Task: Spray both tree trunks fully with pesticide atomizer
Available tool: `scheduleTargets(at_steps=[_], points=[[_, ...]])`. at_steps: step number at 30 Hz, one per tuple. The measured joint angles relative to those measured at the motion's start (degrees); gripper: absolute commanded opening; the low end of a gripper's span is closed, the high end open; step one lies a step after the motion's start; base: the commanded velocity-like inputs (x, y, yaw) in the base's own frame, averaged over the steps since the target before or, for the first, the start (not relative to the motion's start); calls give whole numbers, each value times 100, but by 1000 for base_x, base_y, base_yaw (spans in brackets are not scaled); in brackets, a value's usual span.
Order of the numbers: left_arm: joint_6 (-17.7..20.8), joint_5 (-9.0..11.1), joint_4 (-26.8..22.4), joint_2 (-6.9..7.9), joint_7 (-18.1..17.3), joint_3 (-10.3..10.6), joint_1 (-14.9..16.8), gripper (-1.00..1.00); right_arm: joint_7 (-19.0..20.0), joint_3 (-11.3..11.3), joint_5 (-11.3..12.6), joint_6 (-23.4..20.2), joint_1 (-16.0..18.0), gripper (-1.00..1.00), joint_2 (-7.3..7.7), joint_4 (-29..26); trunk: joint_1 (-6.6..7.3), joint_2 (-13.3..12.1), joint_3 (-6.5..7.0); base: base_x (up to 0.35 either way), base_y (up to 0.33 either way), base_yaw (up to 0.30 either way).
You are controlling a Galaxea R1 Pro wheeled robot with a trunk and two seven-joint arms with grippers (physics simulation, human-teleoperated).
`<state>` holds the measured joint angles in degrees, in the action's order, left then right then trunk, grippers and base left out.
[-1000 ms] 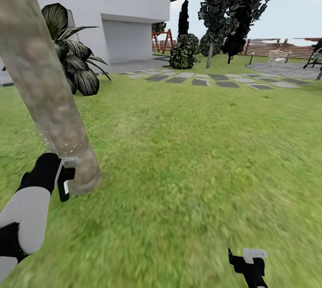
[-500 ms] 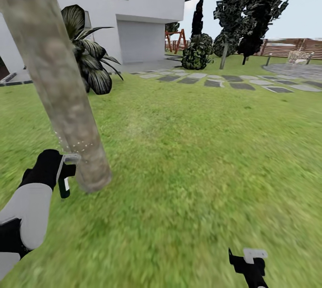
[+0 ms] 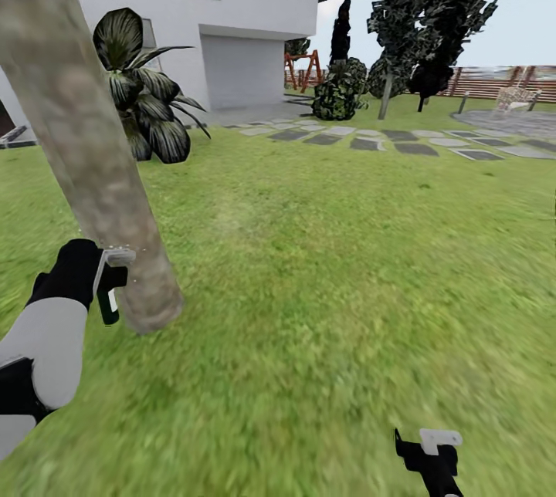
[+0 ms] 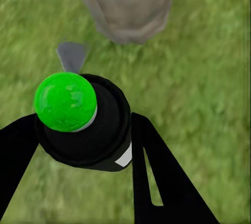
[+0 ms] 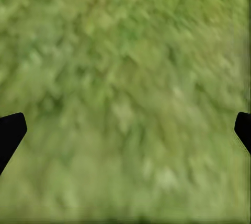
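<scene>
Black and bright green pesticide atomizer (image 3: 110, 298) pinched in left gripper (image 4: 83, 130) fingers — right gripper (image 5: 125, 130) fingers spread.

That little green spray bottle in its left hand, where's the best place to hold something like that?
Around the body, as the left hand does: its fingers flank the dark round atomizer from both sides. That leaves the grey spray head free to face the tree trunk close in front.

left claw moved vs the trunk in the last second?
Yes, slightly. The left claw with the spray bottle sits a bit higher against the tree trunk, though the camera also shifted.
</scene>
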<state>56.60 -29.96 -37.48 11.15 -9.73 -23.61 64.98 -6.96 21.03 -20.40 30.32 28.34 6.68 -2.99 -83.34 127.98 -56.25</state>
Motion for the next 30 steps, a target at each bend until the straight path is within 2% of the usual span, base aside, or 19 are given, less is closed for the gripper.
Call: scheduleTargets(at_steps=[3, 8, 16, 20, 26, 30], points=[[11, -3, 1, 0, 1, -1, 120, -100, 1, 0, 0, -2, 0, 100, 0, 0, 3, 0, 0, 213, -167, 29], [14, 3, 9, -54, 1, 7, 135, -100, 1, 0, 0, -1, 0, 100, -8, 1, 4, 0, 0, 292, -119, 186], [11, -31, 10, -56, 1, 8, 132, -100, 0, 0, 0, -1, 0, 100, -9, 1, 3, 0, 0, 260, -170, 190], [11, -116, 11, -64, 1, 8, 114, -100, 0, 0, 0, 0, 0, 100, -9, 0, 1, 0, 0, 20, -261, 6], [11, -122, 11, -39, 1, 8, 72, -100, 0, 0, 0, -3, 0, 100, -9, 0, 0, 0, 0, -94, -273, 0], [0, -122, 20, -41, 1, 21, 53, -100, 0, 0, 0, -3, 0, 100, -9, 0, 2, 0, 0, 86, -266, 0]])
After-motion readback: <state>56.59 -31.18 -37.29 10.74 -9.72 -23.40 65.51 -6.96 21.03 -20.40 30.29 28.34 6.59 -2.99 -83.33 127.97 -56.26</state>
